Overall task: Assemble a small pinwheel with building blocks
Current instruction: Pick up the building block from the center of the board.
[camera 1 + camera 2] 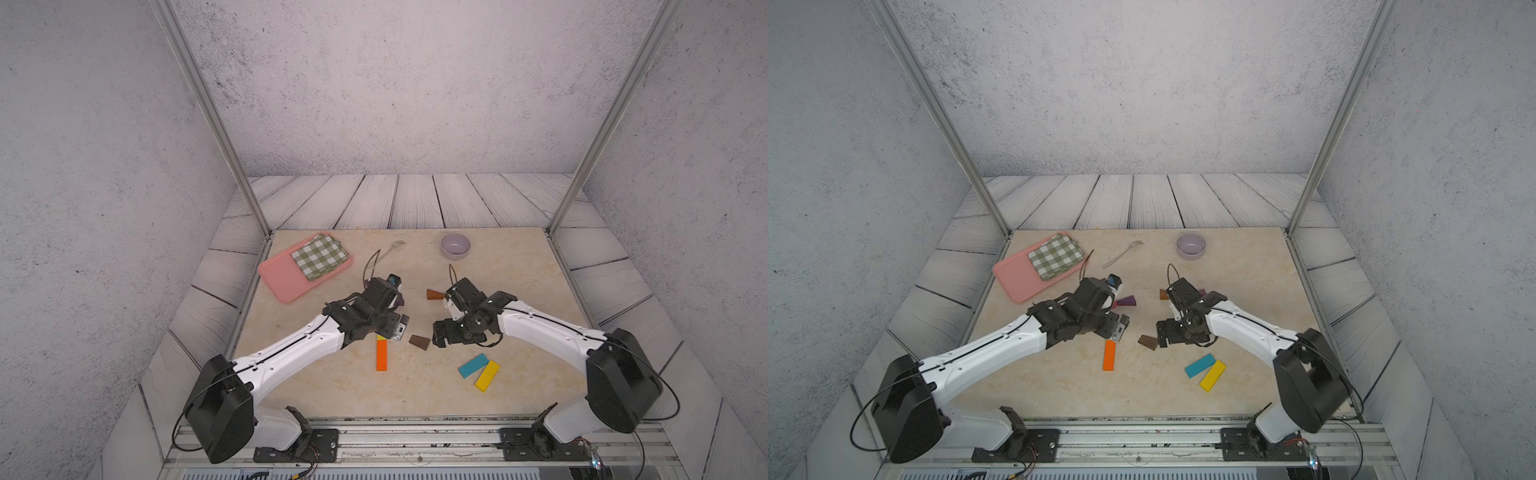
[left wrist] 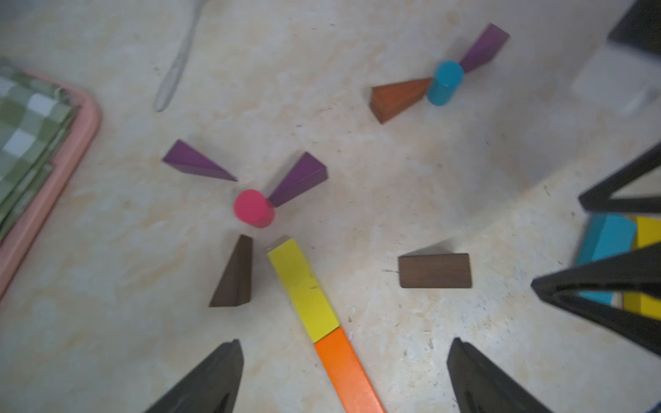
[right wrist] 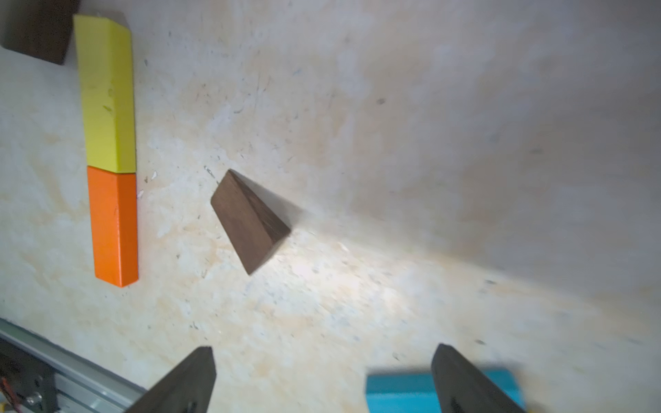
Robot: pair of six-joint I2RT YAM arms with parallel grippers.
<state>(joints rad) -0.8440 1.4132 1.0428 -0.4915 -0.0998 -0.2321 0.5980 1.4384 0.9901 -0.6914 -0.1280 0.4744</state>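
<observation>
1. Left end effector [image 2: 345, 343] spread, empty, over flat yellow wooden bar [image 2: 302, 289] (end to end with flat orange wooden bar [image 2: 348, 372]).
2. Right end effector [image 3: 322, 348] spread, empty; dark brown wooden wedge [image 3: 250, 221] lies on desk [image 3: 429, 143] before it.

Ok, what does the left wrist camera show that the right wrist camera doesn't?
Only the left wrist view: the pink cylinder with a purple wedge pointing at it, the blue cylinder, the fork and the pink tray. Only the right wrist view: the metal rail. Both: the yellow bar end to end with the orange bar, the loose dark brown wedge, and the blue bar.
</observation>
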